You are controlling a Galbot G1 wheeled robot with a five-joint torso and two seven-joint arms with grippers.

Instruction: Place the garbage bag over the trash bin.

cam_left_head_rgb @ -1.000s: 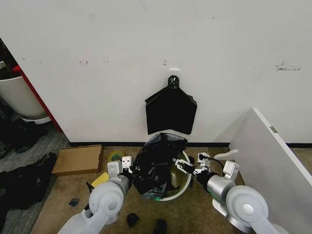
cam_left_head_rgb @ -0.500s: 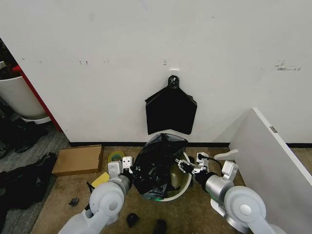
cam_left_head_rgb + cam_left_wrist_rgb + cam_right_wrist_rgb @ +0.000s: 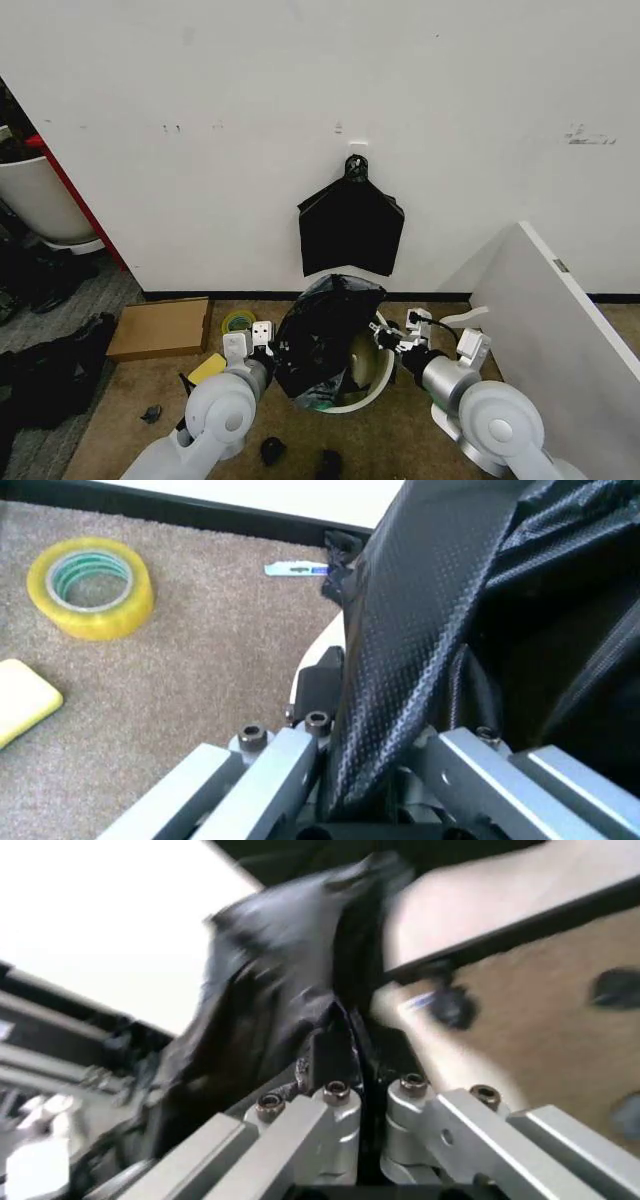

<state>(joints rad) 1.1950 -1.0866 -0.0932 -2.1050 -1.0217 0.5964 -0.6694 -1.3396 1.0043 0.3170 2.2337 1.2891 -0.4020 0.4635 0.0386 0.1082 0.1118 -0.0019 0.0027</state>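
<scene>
Down at the near edge, both arms reach in toward the trash bin (image 3: 375, 392), which stands on the brown carpet (image 3: 120, 420) just out from the wall. The left hand (image 3: 268, 352) sits at the bin's left side, its fingers (image 3: 290, 757) pinched tight on a fold of the garbage bag (image 3: 322, 335). On the right, the right hand (image 3: 386, 337) is at the bin's right rim, and the wrist view shows it clamped on black plastic too. The bag drapes bunched over the left and far part of the bin, with the near-right rim and inside bare. Left of the bin lie a roll of yellow tape (image 3: 92, 587) and a cardboard box (image 3: 160, 327). Farther back, a black bundle (image 3: 350, 228) hangs flat on the white wall (image 3: 200, 100).
</scene>
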